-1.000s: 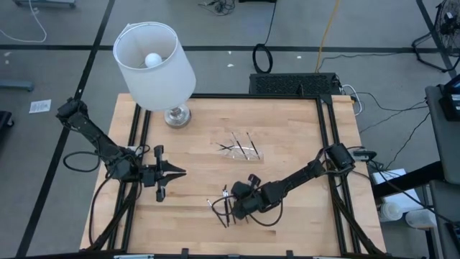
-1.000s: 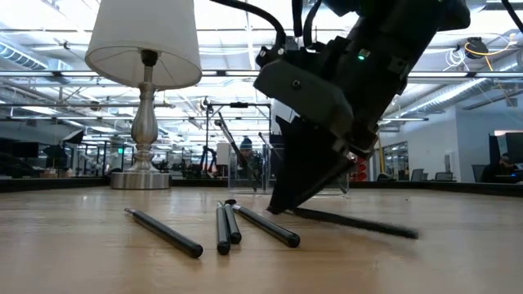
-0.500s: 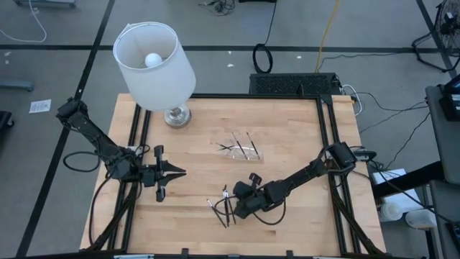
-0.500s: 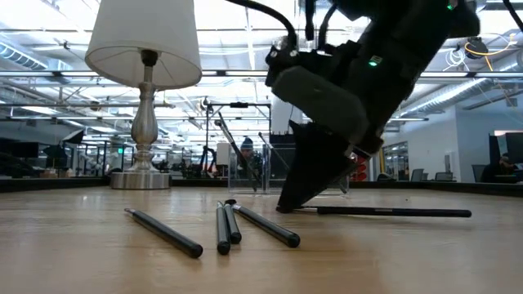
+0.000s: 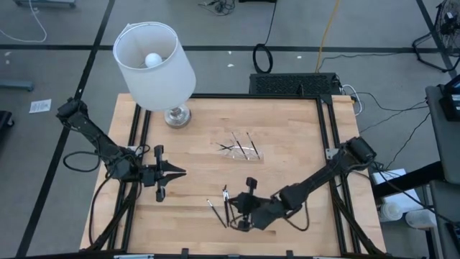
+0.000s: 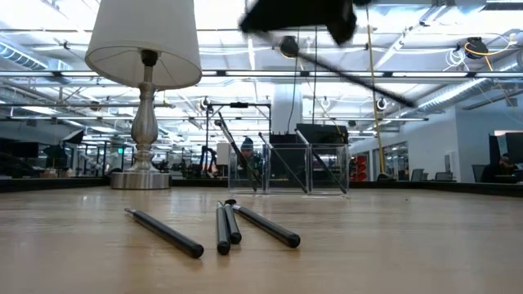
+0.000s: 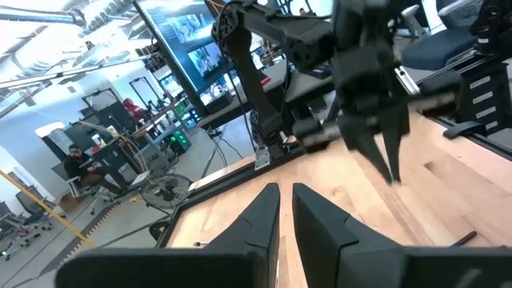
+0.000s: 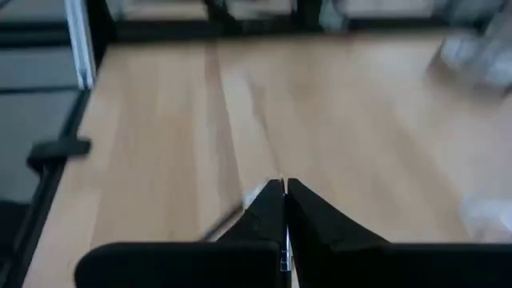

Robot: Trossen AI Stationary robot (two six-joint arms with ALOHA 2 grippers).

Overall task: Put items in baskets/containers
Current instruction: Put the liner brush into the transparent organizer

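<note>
Several thin dark sticks (image 6: 222, 229) lie side by side on the wooden table, near its near edge (image 5: 221, 208). The clear tray (image 6: 302, 167) sits mid-table (image 5: 242, 149) with a few sticks leaning inside it. My right gripper (image 5: 243, 216) hovers high above the loose sticks, shut on one more stick (image 6: 359, 80); in the low view only its blurred underside (image 6: 298, 15) shows. My left gripper (image 5: 175, 173) waits slightly open to the left of the sticks, just above the table. My right gripper pinches one stick between its two fingertips (image 8: 272, 200), close to its lighter end (image 8: 254, 194). The fingers point mostly sideways, tilted a little down, and lie across the stick, most of which juts out to one side. The stick is lifted clear of the table and slants downward (image 6: 400, 98).
A lamp with a white shade (image 5: 154, 66) stands on its metal foot (image 5: 177, 115) at the table's far left. Black rails (image 5: 327, 137) frame the table's sides. Bare wood lies between the loose sticks and the tray.
My right gripper has shut on one stick and risen from the tabletop. That stick first lay with its free end on the wood and now hangs clear, slanted, well above the table. The other sticks have stayed where they were.
</note>
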